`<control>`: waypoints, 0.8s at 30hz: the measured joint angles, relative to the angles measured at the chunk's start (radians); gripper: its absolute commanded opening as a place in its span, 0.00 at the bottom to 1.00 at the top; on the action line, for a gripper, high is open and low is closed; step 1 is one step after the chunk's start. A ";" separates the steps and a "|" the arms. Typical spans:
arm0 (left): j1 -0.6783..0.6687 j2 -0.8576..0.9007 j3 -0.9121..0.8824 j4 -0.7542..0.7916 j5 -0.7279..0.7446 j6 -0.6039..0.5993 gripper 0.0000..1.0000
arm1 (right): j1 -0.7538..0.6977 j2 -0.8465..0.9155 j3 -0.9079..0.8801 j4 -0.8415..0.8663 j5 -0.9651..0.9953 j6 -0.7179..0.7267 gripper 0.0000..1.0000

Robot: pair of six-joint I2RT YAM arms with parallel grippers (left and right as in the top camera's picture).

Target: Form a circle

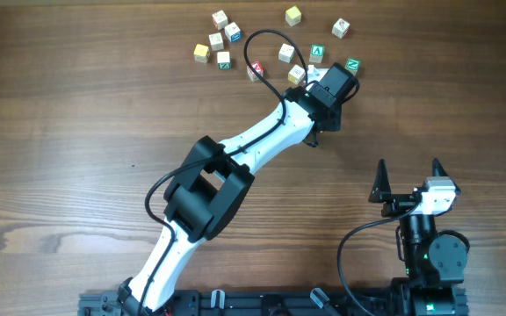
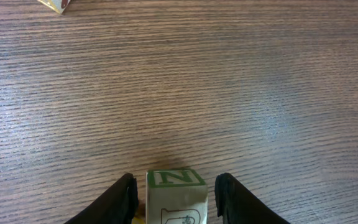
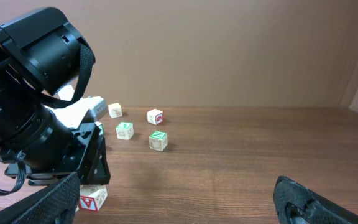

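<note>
Straddling green N cube [image 2: 176,198]: left claw [image 2: 176,182] spread, gaps both sides; right claw [image 1: 408,165] spread.

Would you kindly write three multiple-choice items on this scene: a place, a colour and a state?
1. Where is the N cube? A) between the fingers of the left hand; B) stacked on another cube; C) in a bowl.
2. What colour is its letter? A) red; B) blue; C) green.
3. How is the right hand? A) shut on a cube; B) open, empty; C) shut, empty.
Answers: 1 A, a finger stands each side of it; 2 C, the N is green; 3 B, its fingers stand wide apart, nothing between.
</note>
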 measured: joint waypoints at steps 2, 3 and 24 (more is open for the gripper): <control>0.000 0.000 0.000 0.006 0.000 0.000 0.44 | 0.000 0.000 0.000 0.000 0.000 0.000 1.00; 0.000 0.000 0.000 0.009 0.000 0.000 0.44 | 0.000 0.000 0.000 0.000 0.000 0.000 1.00; 0.100 -0.016 0.008 0.058 -0.004 0.111 0.59 | 0.000 0.000 0.000 0.000 0.000 0.000 1.00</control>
